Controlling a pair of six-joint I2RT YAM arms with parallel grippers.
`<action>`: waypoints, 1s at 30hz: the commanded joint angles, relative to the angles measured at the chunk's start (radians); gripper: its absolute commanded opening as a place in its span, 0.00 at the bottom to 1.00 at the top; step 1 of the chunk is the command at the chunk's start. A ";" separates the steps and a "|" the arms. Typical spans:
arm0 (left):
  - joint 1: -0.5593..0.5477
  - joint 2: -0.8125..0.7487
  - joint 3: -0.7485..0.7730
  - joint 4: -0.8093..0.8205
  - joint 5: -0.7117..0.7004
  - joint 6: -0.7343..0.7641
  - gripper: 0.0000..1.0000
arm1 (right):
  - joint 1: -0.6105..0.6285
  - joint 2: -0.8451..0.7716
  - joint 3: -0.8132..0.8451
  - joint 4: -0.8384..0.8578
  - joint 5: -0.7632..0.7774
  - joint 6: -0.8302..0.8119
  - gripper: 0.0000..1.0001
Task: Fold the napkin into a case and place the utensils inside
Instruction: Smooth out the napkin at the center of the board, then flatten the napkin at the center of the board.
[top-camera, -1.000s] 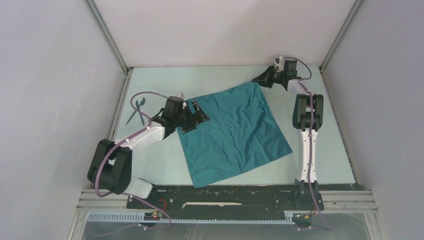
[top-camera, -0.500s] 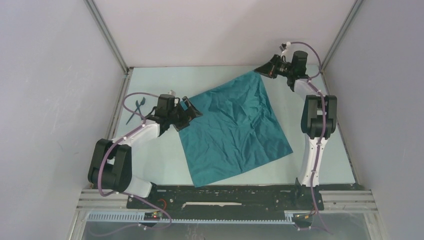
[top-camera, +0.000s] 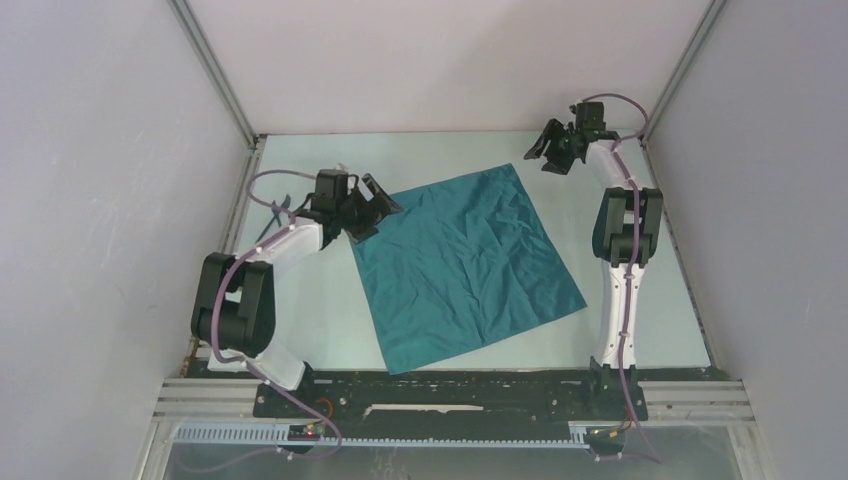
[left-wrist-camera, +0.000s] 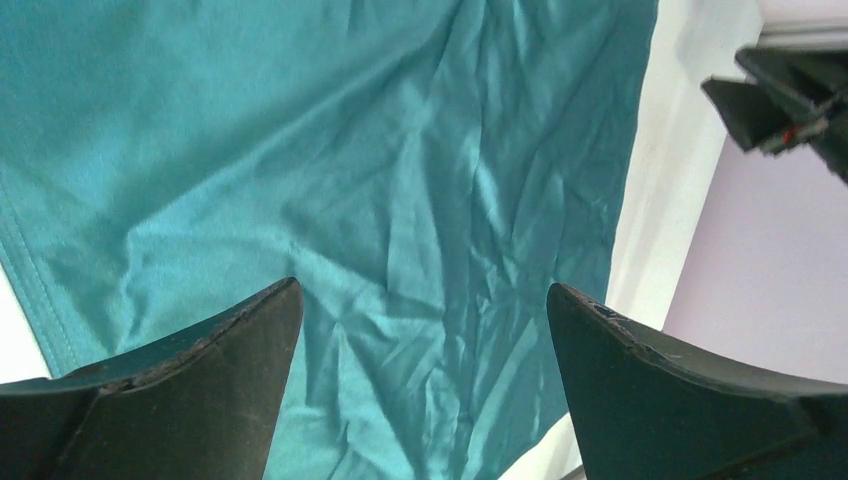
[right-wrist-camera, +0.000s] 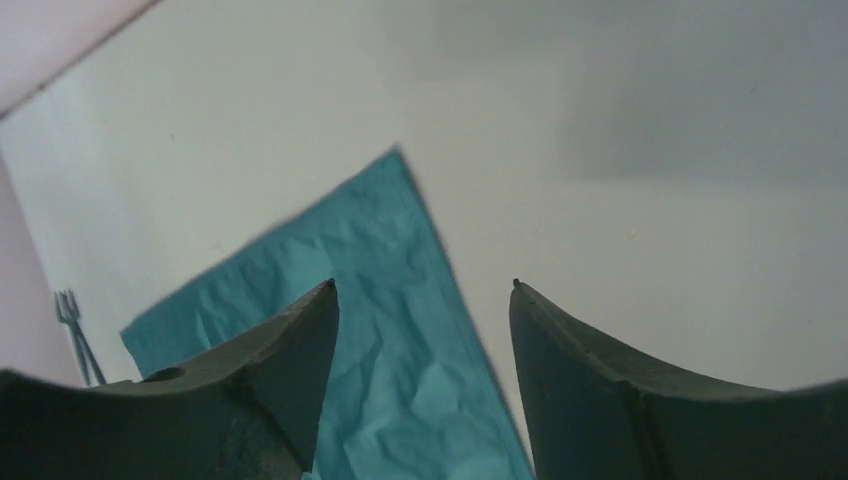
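Napkin (top-camera: 465, 265) comes first as you look out from the arm bases: it lies opened flat on the table (top-camera: 300, 310) in a single creased layer, a teal square turned slightly askew. Its nearest corner points toward the left base, and its right-hand corner reaches toward the right arm (top-camera: 620, 290) without touching it.

Farther out on your left, the left claw (left-wrist-camera: 422, 288) sits at the napkin's far-left corner. Its fingers are spread wide and there is nothing between them; its own camera looks straight across wrinkled cloth. The fingertips hang clear of the fabric. Just beyond the left arm, close to the left wall, a thin blue fork (right-wrist-camera: 72, 320) lies on the bare table, well apart from the napkin. The overhead view half hides it behind the arm's cable, and the right wrist camera shows its tines and part of its handle.

Farthest away, the right claw (right-wrist-camera: 422, 283) is by the back edge of the table, just past the napkin's far-right corner. Its fingers stand apart and grip nothing. That cloth corner lies flat on the table below them, clear of both fingers.
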 joint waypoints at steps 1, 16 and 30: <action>0.026 0.043 0.087 -0.017 -0.059 -0.033 0.99 | 0.089 -0.168 -0.019 -0.090 0.066 -0.114 0.74; 0.128 0.269 0.178 0.073 -0.070 -0.198 0.98 | 0.158 0.023 0.021 0.121 -0.024 0.099 0.78; 0.213 0.518 0.372 0.063 -0.032 -0.350 1.00 | 0.137 0.112 0.047 0.190 0.074 0.287 0.80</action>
